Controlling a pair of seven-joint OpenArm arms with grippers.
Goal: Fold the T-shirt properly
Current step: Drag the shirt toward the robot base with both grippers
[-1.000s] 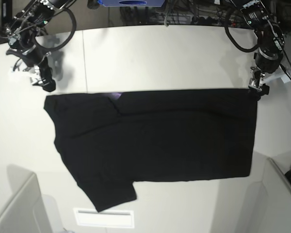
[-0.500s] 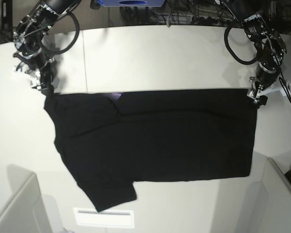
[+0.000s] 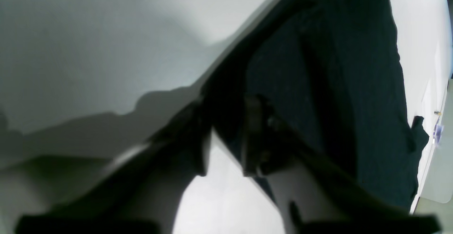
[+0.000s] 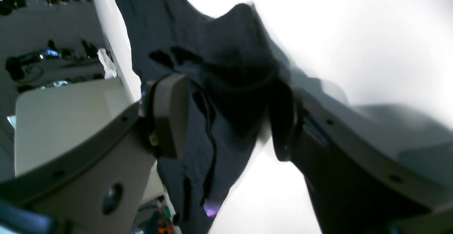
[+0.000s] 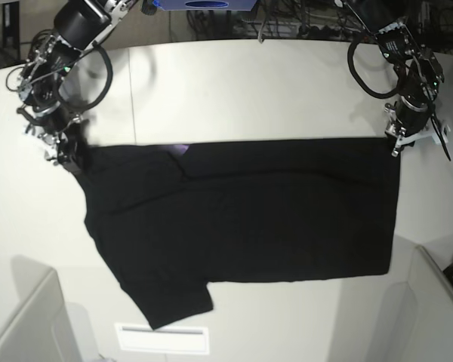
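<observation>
The T-shirt (image 5: 241, 215) lies spread flat on the pale counter (image 5: 249, 83), its plain black side up, stretched lengthwise across the base view with a straight upper edge running from one arm to the other. A short sleeve (image 5: 170, 298) juts out at the lower left, and a small sliver of purple (image 5: 180, 148) peeks out near the upper edge where a fold line crosses the cloth. The fabric looks mostly smooth, with a few long, shallow creases along its length. The right hand (image 5: 66, 151) sits at the shirt's upper left corner; in the right wrist view its two fingers (image 4: 170, 115) stand fairly wide apart with a raised bunch of dark cloth between them, and no pad is pressed onto the cloth. The left hand (image 5: 399, 143) is at the upper right corner; in the left wrist view its fingers (image 3: 253, 135) are set narrowly with a visible gap, the shirt's corner edge lying right at the tips, though the blur there leaves it unclear whether cloth is pinched.
</observation>
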